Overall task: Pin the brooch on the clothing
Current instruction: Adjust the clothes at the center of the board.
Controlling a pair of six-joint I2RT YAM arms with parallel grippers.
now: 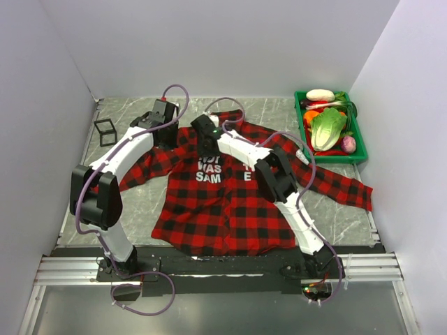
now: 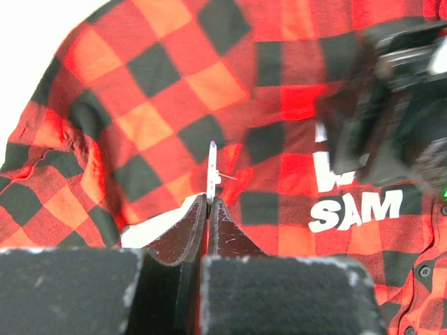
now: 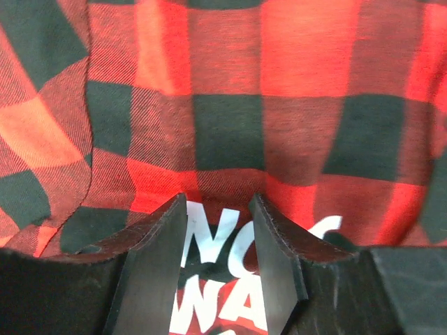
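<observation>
Above the shirt (image 2: 154, 98) beside its lettering (image 2: 356, 209), left end effector (image 2: 209, 204) is clamped on the brooch (image 2: 211, 171); brooch stands edge-on, pointing straight ahead. Right end effector (image 3: 218, 209) is down, part-spread, empty, at the lettering.

Left wrist cam: the brooch (image 2: 211, 167) only shows edge-on, a thin sliver, so you can't see its face. The right arm (image 2: 391, 105) is a dark blur at 3 o'clock, covering most of the lettering (image 2: 356, 209) above SAM.

Top view: that arm lies across the shirt (image 1: 223, 216) and chops the words toward 3 o'clock, and the brooch is too tiny to find.

Right wrist cam: the letters are cut by the right gripper (image 3: 218, 209) and the 6 o'clock edge.
</observation>
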